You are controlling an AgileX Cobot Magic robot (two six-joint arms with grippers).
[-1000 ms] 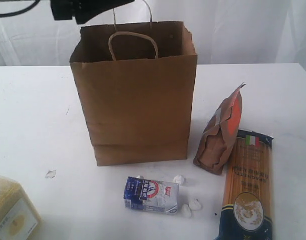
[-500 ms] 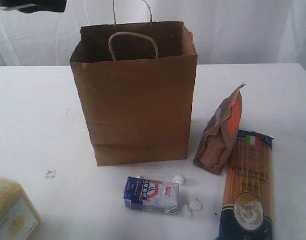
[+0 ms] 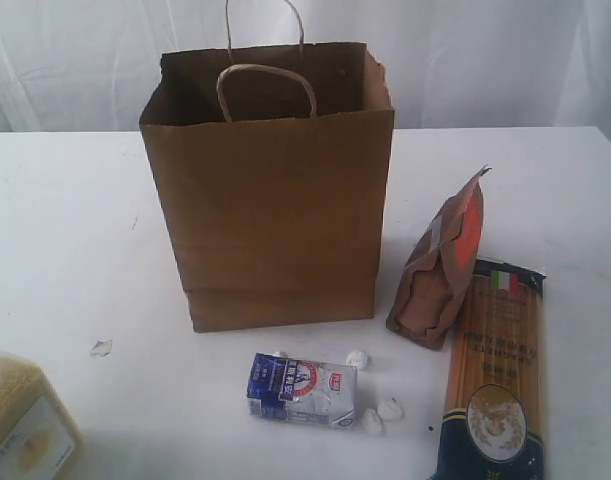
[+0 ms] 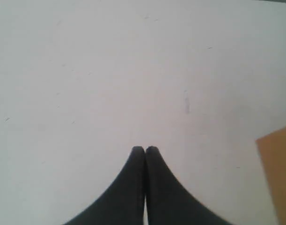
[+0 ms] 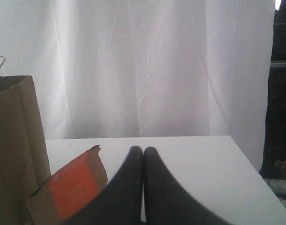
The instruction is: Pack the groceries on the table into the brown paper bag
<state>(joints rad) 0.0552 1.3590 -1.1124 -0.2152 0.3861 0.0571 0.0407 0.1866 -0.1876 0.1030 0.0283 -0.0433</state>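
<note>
Brown pouch (image 5: 75,187) is leaning just beside the right pincer (image 5: 143,149), which, like the left pincer (image 4: 144,149), is clenching on nothing. It is standing centre-right in the exterior frame, right of the brown paper bag (image 3: 270,190), favouring the right arm.

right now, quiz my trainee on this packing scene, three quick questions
1. True or false: the brown pouch stands on the table, outside the brown paper bag.
2. How many groceries show on the table in the exterior view? A two, B four, C six.
3. Fill in: the left end effector and right end effector are both ____.
Key: 1 true. 2 B: brown pouch, blue-white pouch, spaghetti pack, yellow-grain container. 3 shut, holding nothing.
</note>
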